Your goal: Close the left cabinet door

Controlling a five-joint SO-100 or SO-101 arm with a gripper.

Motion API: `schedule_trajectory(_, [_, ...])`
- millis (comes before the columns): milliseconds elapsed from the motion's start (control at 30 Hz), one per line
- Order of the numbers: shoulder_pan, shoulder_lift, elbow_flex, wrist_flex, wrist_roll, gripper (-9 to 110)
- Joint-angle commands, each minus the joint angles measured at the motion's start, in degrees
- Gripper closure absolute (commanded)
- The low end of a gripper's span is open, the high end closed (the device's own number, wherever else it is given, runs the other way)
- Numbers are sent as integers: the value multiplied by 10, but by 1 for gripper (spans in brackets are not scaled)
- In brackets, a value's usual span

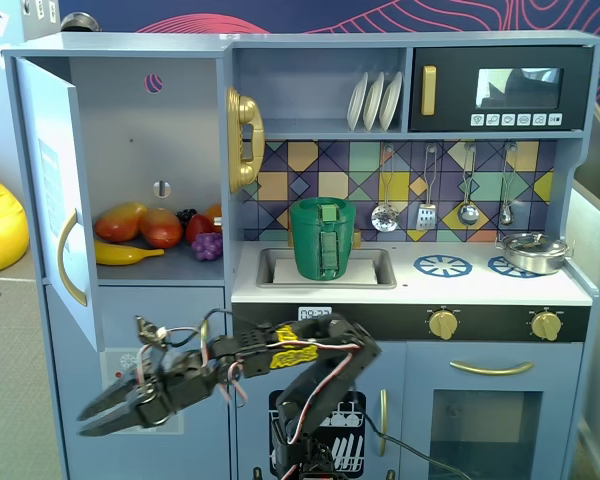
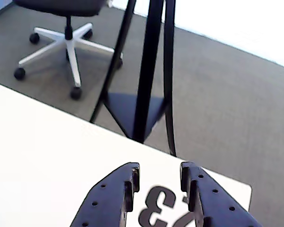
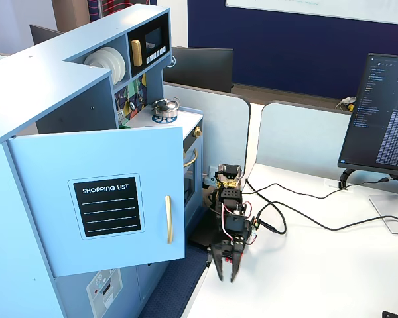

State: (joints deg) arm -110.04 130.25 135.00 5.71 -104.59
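Note:
The left cabinet door point(image 3: 99, 199) is a light-blue panel with a black "SHOPPING LIST" board and a gold handle point(image 3: 168, 219). It stands wide open, swung out from the cabinet. In a fixed view I see its pale outer face point(image 1: 55, 190) nearly edge-on, with the handle point(image 1: 68, 258). My gripper point(image 1: 82, 421) is open and empty. It sits low, below and to the right of the door's bottom edge, and does not touch it. In another fixed view the gripper point(image 3: 225, 271) points down at the table edge, right of the door. The wrist view shows the gripper point(image 2: 159, 171) over the white table; the door is out of that view.
Toy fruit point(image 1: 140, 230) lies inside the open cabinet. A gold phone point(image 1: 244, 140) hangs beside it and a green pot point(image 1: 322, 238) sits in the sink. Cables point(image 3: 298, 205) and a monitor point(image 3: 385, 119) are on the table. An office chair point(image 2: 66, 38) and a black tripod point(image 2: 142, 71) stand on the floor.

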Motion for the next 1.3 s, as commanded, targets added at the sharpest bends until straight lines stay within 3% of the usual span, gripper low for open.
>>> schedule_trajectory(0, [-26,-98,-123,-63,-18,102])
schedule_trajectory(467, [74,-359,-456,-93,-135,102])
schedule_trajectory(733, [125,-340,-434,-94,-196,102])
schedule_trajectory(1267, [251,-202,-289,-78,-200,102])
